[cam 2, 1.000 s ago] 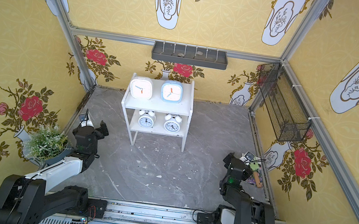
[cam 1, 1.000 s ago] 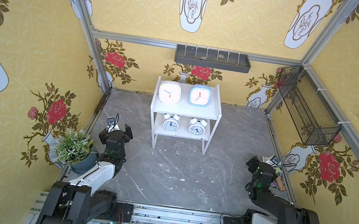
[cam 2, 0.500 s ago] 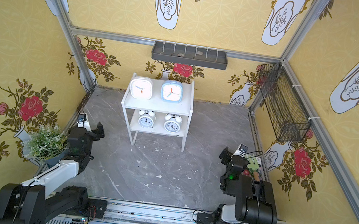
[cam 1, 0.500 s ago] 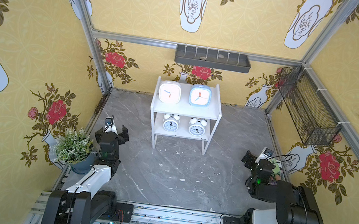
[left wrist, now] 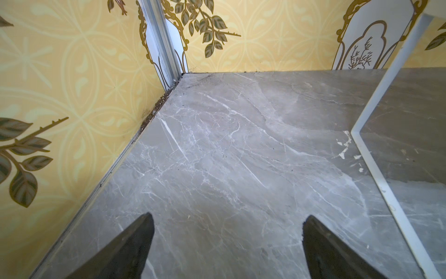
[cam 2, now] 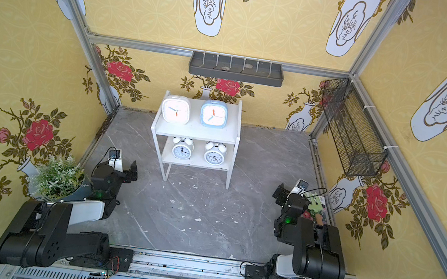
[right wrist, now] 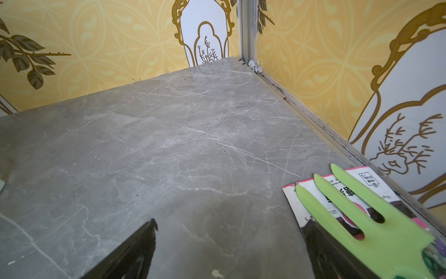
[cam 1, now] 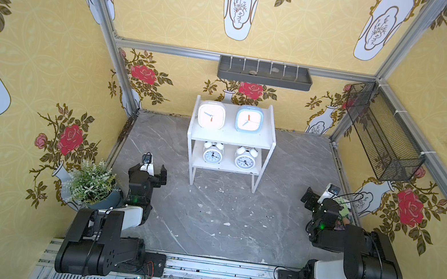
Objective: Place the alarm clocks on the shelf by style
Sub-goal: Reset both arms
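Both arms are folded low by the worktop's (cam 1: 202, 233) side edges. The left gripper (cam 1: 150, 169) and right gripper (cam 1: 318, 199) are held above it, fingers spread wide, nothing gripped. On the shelf (cam 1: 231, 140), near the back edge, the white clock (cam 1: 211, 114) and blue clock (cam 1: 249, 119) are set on top, a twin-bell clock (cam 1: 213, 153) and a second twin-bell clock (cam 1: 245, 159) below.

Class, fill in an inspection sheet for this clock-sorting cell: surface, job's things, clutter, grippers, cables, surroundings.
Surface: grey marble table, white flecks.
Job's things: shelf; white square clock and blue square clock on top tier; left bell clock and right bell clock on lower tier.
Clutter: potted plant; green fork lying on printed packets.
Grippers: left gripper and right gripper open, empty.
Cables: wires loop near arm bases.
Surroundings: grey wall tray, black mesh basket, yellow flowered walls.
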Controlling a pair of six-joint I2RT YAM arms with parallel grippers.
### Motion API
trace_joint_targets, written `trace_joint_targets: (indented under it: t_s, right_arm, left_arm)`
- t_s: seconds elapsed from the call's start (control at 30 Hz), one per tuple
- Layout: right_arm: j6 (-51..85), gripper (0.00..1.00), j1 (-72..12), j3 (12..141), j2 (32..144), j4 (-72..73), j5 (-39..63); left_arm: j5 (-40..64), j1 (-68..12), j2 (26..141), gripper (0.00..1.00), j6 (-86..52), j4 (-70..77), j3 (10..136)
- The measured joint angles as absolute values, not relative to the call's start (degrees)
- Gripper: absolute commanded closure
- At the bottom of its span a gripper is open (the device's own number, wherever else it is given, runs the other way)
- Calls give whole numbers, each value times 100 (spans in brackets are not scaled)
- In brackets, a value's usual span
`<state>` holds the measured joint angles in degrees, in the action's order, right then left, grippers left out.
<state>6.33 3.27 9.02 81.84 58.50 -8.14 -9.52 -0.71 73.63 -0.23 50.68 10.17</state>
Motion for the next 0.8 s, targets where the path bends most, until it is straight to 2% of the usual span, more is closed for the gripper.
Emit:
trace_joint_targets:
  t_s: [0.8]
  right_arm:
    - [615,2,327,967,8283,5848,-810]
  left_arm:
    - [-1240,-152,7400,1,60,5441,919]
